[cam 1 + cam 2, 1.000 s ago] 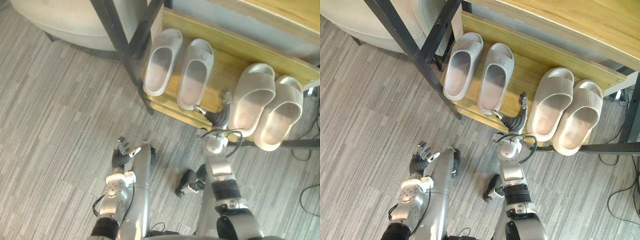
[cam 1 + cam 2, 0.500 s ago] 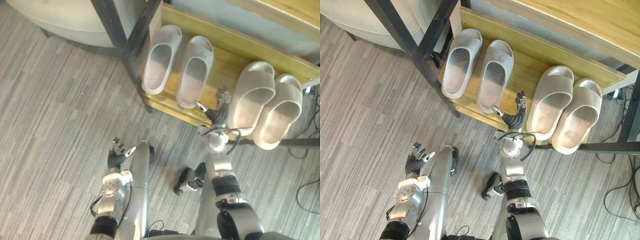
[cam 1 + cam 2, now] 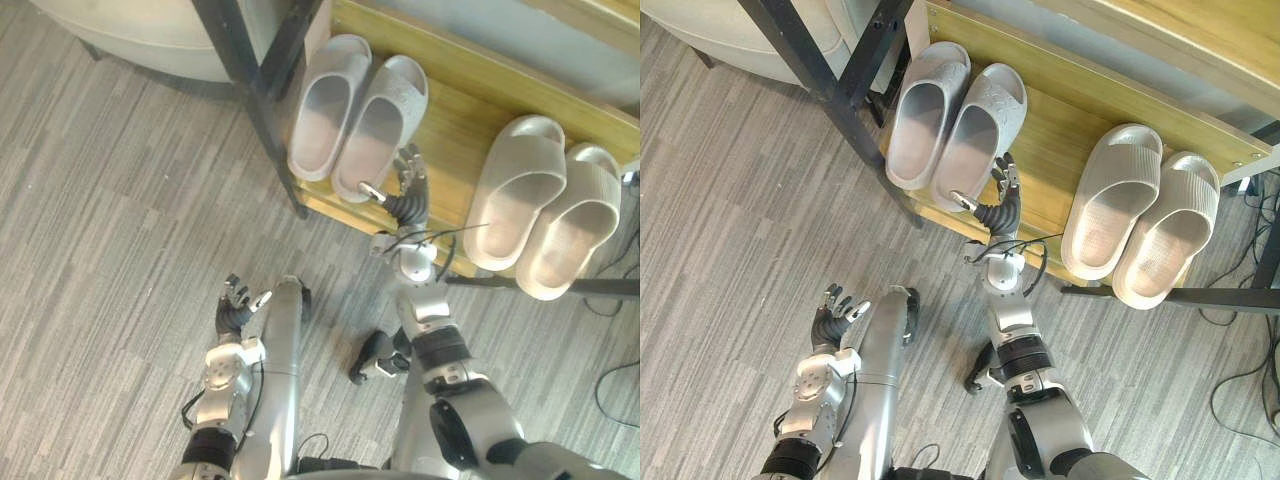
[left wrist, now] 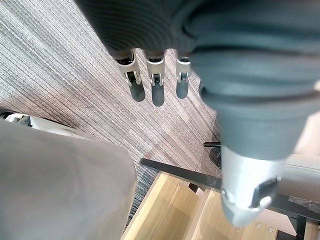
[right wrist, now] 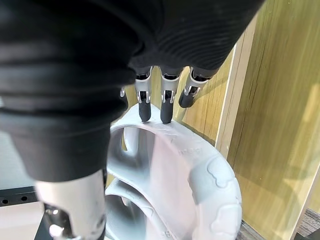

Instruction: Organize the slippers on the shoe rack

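Note:
Two pairs of slippers lie on the wooden bottom shelf (image 3: 450,140) of the rack. The grey pair is on the left: one slipper (image 3: 322,110) next to the rack post, the other (image 3: 380,125) leaning against it with its heel turned in. The beige pair (image 3: 512,190) (image 3: 578,235) lies at the right, heels over the front edge. My right hand (image 3: 405,195) is open, its straight fingers (image 5: 165,107) touching the rim of the right grey slipper (image 5: 185,190) near the heel. My left hand (image 3: 235,310) hangs open over the carpet, fingers (image 4: 157,90) relaxed.
A black slanted rack post (image 3: 255,90) stands left of the grey pair. A pale round seat (image 3: 120,30) sits on the carpet beyond it. A second wooden shelf (image 3: 1160,30) overhangs the back of the bottom one.
My right hand has moved left from beside the beige pair to the right grey slipper. That slipper's heel has swung left against its mate. The camera has shifted slightly.

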